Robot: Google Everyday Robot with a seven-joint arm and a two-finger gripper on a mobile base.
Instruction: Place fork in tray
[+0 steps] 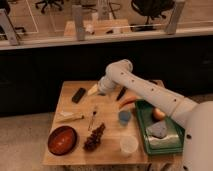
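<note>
1. The fork lay flat on the table, well apart from the tray.
2. The gripper hovered over the table's rear, jaws fully spread, holding nothing.
3. Judged progress: nothing done yet; approach, grasp, transfer and release were outstanding.

Wooden table: fork, green tray, red-brown bowl, pinecone cluster, black knife, pale stick, blue cup, white cup.

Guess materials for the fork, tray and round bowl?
Fork: thin, pale with a darker end, likely metal. Tray: dark green, raised rim, looks plastic. Bowl: even red-brown; plastic or ceramic, unclear. Claw hovers over the table, near its back.
</note>
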